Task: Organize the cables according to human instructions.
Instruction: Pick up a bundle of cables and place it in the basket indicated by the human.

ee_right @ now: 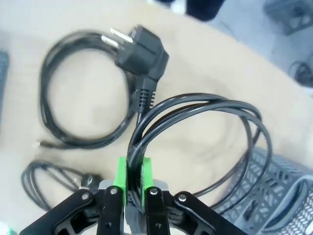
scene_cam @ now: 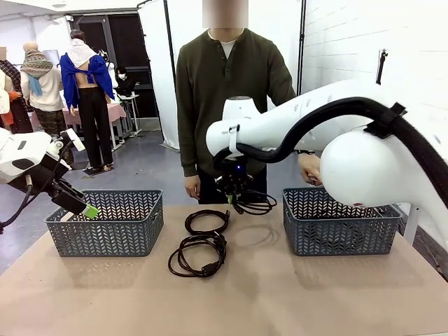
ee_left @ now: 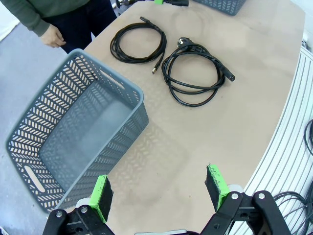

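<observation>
Right claw [ee_right: 133,172] tight around a coiled black cable [ee_right: 195,99]; left claw [ee_left: 159,186] wide beside grey basket [ee_left: 122,133]

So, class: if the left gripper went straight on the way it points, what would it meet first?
The left gripper would probably meet bare table just beside the grey basket, though depth is unclear.

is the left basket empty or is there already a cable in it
Empty. The left wrist view looks down into the left basket, and its floor is bare all the way across, with nothing lying inside.
</observation>
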